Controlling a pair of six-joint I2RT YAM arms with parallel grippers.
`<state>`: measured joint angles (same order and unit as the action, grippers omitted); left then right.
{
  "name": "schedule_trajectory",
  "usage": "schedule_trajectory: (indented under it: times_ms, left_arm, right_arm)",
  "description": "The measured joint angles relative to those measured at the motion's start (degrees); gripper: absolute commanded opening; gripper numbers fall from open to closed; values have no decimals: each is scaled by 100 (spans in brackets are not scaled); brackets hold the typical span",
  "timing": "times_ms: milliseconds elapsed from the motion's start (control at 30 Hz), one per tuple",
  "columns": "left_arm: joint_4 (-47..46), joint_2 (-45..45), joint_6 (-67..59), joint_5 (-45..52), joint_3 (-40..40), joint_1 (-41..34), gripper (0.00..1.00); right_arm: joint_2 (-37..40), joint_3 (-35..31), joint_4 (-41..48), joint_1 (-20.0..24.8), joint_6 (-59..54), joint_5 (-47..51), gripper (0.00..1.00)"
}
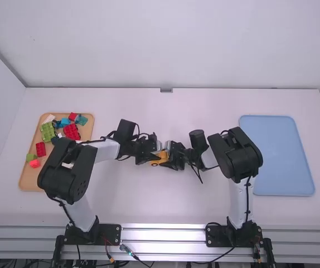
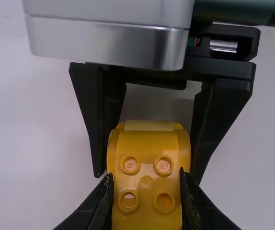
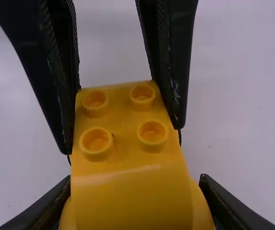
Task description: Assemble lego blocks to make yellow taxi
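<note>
High view, from the left: the wooden tray carries loose blocks, among them a green block and a red block. Mid-counter, the yellow part sits between the arms. The left gripper has its jaws pinching the studded end; the right gripper has its jaws pinching the broader, rounded end. Farther right lies the blue tray.

The step in hand looks like either seating a joint or passing the part across; I cannot tell which. For seating, line up both ends first, then push straight along the joint, with a jaw firm on each flank and no twist. For a handover, let the receiving jaws take full hold before the others ease off, and back those away straight so they don't catch the flanks. Too much squeeze could tilt the part or pop a joint; uneven force could roll its rounded end.

In the left wrist view, small raised lettering marks the studs.
</note>
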<state>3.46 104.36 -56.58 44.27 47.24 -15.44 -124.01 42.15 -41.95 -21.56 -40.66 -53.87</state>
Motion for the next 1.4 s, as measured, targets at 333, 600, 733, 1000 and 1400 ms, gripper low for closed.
schedule_trajectory:
  times_ms: [333, 600, 733, 1000, 1400]
  left_arm:
    - [28, 0, 17, -2, 0, 0, 23]
    - [46, -2, 61, -15, 0, 0, 23]
    - [50, 0, 98, -20, 0, -4, 27]
    - [44, 0, 179, -63, 0, -11, 35]
    - [-129, 96, 282, -417, -15, -140, 40]
  right_arm:
    - [0, 0, 0, -2, 9, 4, 33]
    - [0, 0, -4, 0, 11, 13, 33]
    - [0, 0, -7, 0, 9, 13, 33]
    - [0, 0, -11, -2, 13, 35, 33]
    - [0, 0, -7, -79, 13, 26, 33]
